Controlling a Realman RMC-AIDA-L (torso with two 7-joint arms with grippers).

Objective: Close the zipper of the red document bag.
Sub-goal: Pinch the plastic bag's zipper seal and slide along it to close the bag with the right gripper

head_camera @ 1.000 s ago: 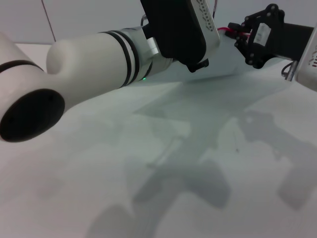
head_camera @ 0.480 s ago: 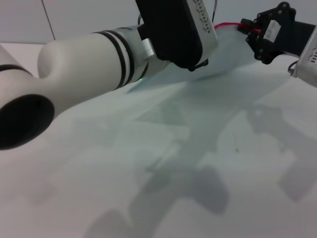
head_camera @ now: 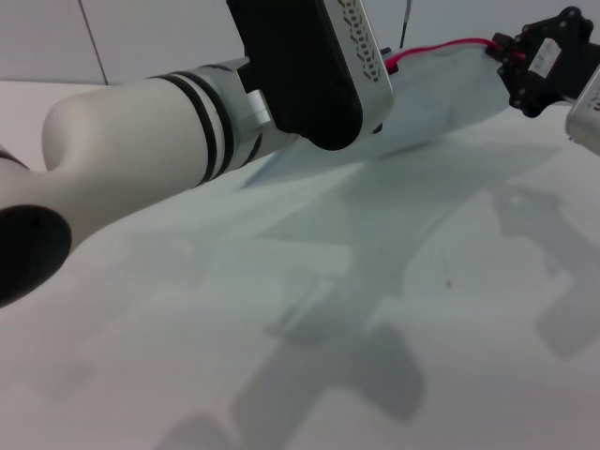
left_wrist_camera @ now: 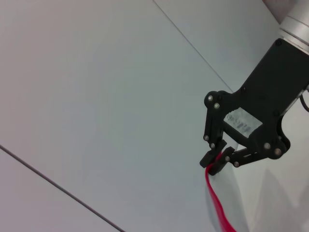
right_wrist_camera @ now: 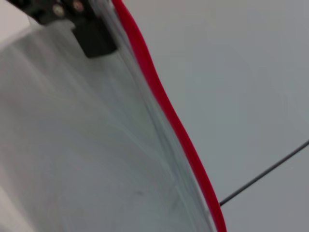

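Observation:
The red document bag (head_camera: 431, 98), a translucent pale pouch, hangs taut above the table between my two grippers. Its zipper (head_camera: 441, 47) is the thin red strip along the top edge. My left gripper (head_camera: 370, 117) holds the bag's near end, its fingers mostly hidden behind its own black housing. My right gripper (head_camera: 511, 61) is at the far right end of the strip. In the left wrist view the right gripper (left_wrist_camera: 217, 162) is pinched shut on the end of the zipper (left_wrist_camera: 218, 205). The right wrist view looks along the zipper (right_wrist_camera: 166, 108) and the bag (right_wrist_camera: 72, 145).
The white table (head_camera: 450, 281) lies below, with the shadows of the arms and the bag on it. My bulky white left arm (head_camera: 141, 159) crosses the left half of the head view. A pale wall (head_camera: 169, 37) stands behind.
My right gripper has moved to the right with the end of the zipper, and more red strip now shows between the grippers. The left arm has shifted left and slightly up with the bag.

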